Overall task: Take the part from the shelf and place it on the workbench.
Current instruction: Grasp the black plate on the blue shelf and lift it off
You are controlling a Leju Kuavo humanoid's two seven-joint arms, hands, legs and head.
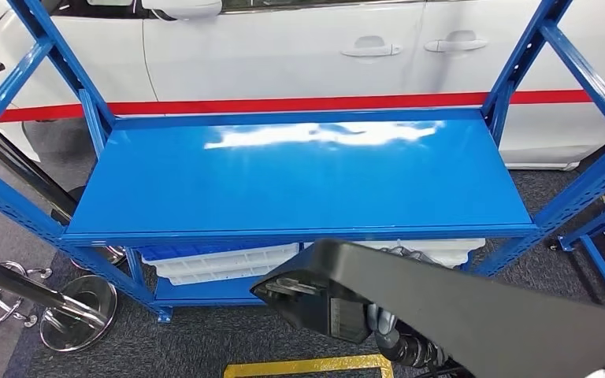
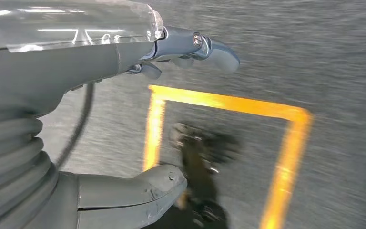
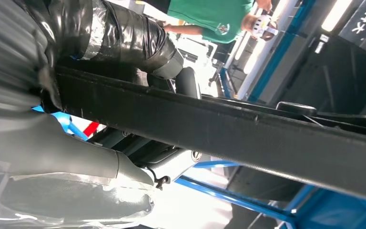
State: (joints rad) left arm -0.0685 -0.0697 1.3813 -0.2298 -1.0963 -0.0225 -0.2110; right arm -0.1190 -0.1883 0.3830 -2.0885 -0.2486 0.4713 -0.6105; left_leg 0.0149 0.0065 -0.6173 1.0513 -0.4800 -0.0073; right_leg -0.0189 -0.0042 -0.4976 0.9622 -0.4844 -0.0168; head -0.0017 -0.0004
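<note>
A long black part (image 1: 457, 307) slants across the lower right of the head view, its blocky end (image 1: 307, 295) just in front of the blue shelf (image 1: 299, 181), whose top board is bare. In the right wrist view my right hand (image 3: 119, 40) grips this black part (image 3: 248, 138), with dark taped fingers over it and the grey thumb (image 3: 81, 160) under it. My left hand (image 2: 105, 62) hangs over the grey floor with its fingers (image 2: 219, 50) apart from the thumb (image 2: 152, 183) and nothing between them.
White bins (image 1: 220, 264) sit on the shelf's lower level. A white car (image 1: 299, 47) with a red stripe stands behind the shelf. A chrome stanchion base (image 1: 79, 311) is at the left, yellow floor tape (image 1: 307, 366) lies below. A person in a green shirt (image 3: 209, 16) stands nearby.
</note>
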